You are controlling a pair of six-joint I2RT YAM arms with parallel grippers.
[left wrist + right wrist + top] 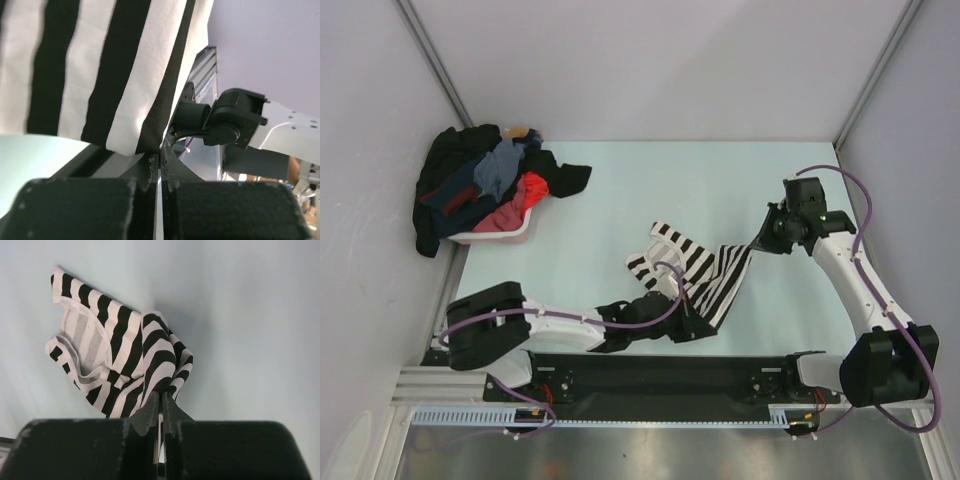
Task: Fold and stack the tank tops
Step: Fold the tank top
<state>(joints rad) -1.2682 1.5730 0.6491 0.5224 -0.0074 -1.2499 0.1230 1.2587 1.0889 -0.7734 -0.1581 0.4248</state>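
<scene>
My left gripper [160,150] has its fingers pressed together, with a bottom corner of the striped tank top [710,275] pinched at their tips. The cloth slants up from them toward my right gripper. Up and to the right, my right gripper [161,399] is likewise clamped on a bunched fold of the same top. The hem is stretched nearly straight between the two pinches.

From that line the top's long axis runs away to the left. Its straps and neckline lie crumpled on the table [620,190] just beyond my left fingers, which are nearer to them. I judge the next move to be a pull apart and outward, so the body drapes flat before folding.

Far to the left of both grippers, well apart, the pink basket [510,237] holds a heap of clothes [485,175].
</scene>
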